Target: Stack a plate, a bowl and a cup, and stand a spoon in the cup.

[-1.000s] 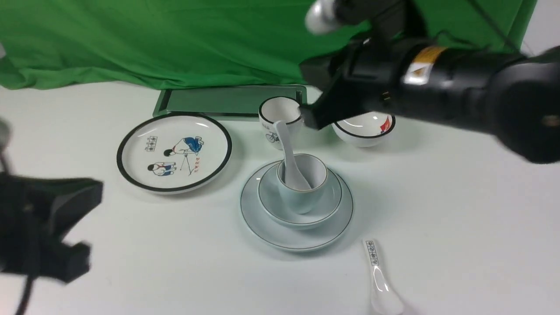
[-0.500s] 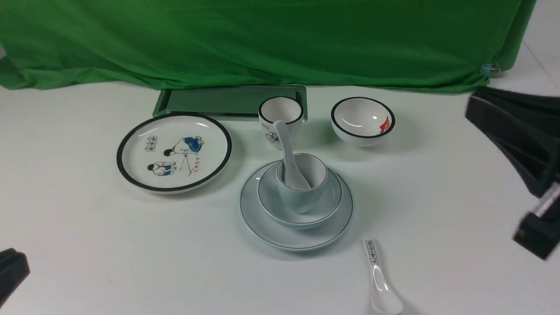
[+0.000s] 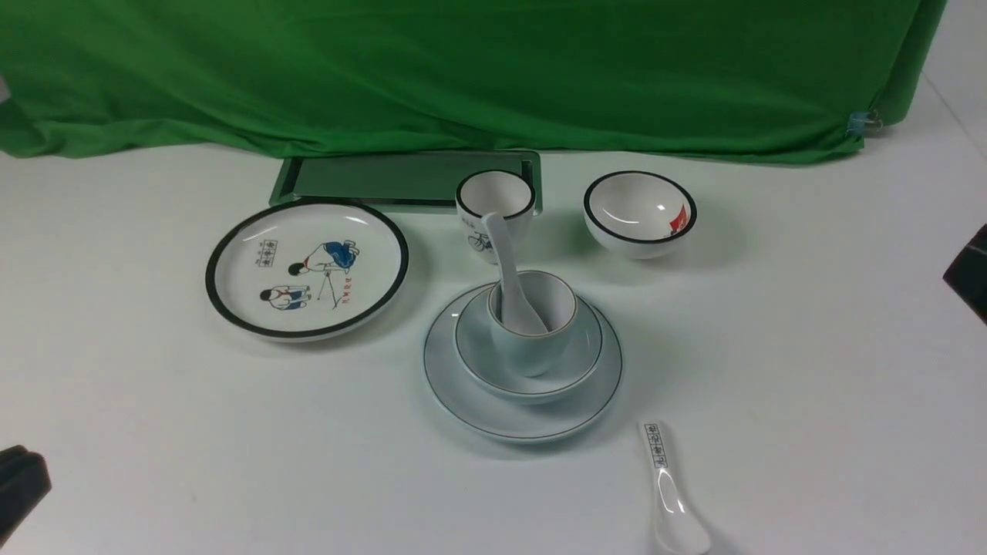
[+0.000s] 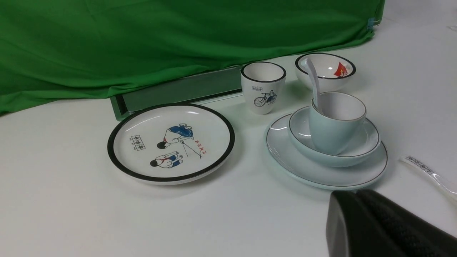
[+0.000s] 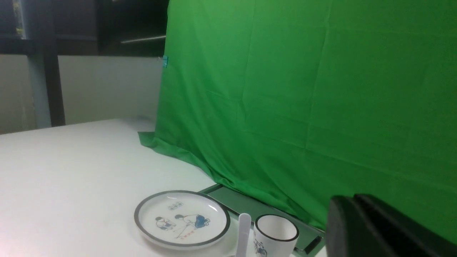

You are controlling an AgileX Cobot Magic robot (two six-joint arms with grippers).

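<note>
**Stack stands mid-table, grippers out at the edges**

Nearest us, at the near left, the left gripper has its fingers pressed together on nothing. A labelled spoon lies flat on the table, near-right of the plate and apart from it. The plate rests mid-table with the bowl in it. The cup sits upright in the bowl, and the spoon stands in the cup, handle leaning away over the rim. The right gripper is only a dark sliver far right, so we cannot tell how its fingers stand. Beyond lie a cartoon plate, a bicycle cup, a black-rimmed bowl, a tray and green cloth.
</note>
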